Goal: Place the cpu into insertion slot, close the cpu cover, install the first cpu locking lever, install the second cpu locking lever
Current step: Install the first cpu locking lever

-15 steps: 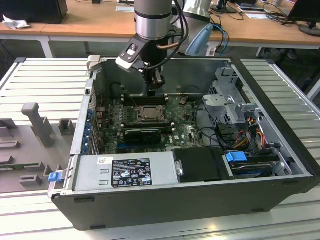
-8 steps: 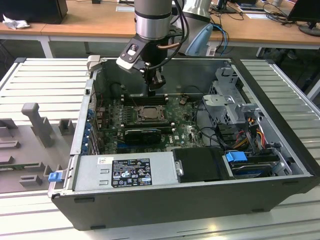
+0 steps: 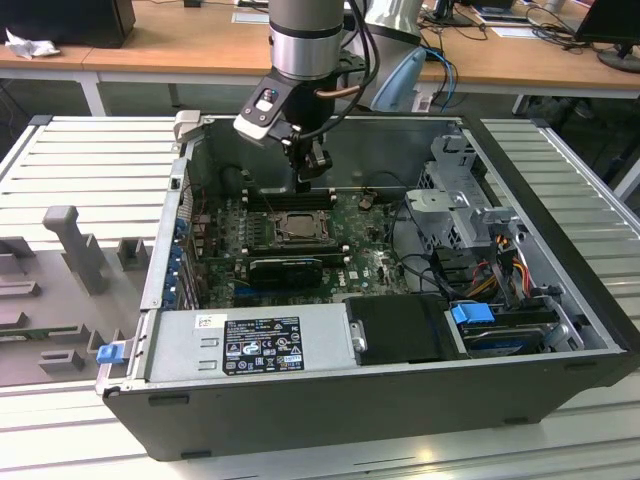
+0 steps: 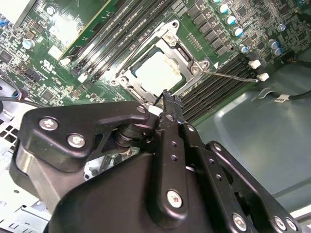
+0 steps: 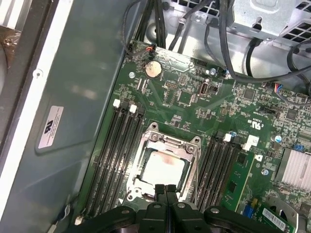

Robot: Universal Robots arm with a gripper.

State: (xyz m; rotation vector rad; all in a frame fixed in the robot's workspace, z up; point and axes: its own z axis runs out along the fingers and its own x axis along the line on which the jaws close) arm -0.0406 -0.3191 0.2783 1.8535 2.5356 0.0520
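Note:
The cpu [image 5: 163, 167] lies flat in the insertion slot [image 5: 151, 132] on the green board, its pale face showing through the cut-out of the cpu cover [image 5: 192, 156], which lies down over it. In the exterior view my gripper [image 3: 311, 181] hangs inside the case, just above the far edge of the cpu [image 3: 297, 228]. Its fingers [image 5: 160, 191] are pressed together with nothing between them. In the second wrist view the gripper [image 4: 167, 97] sits over one corner of the cpu cover [image 4: 182, 51]. A thin wire locking lever [image 4: 228, 74] sticks out sideways over the memory slots.
Long black memory slots [image 5: 114, 155] flank the socket on both sides. Cables [image 3: 430, 250] and a drive cage [image 3: 460, 200] fill the exterior view's right of the case. A power supply [image 3: 250, 340] sits at the near side. The case walls [image 3: 165, 250] ring the board.

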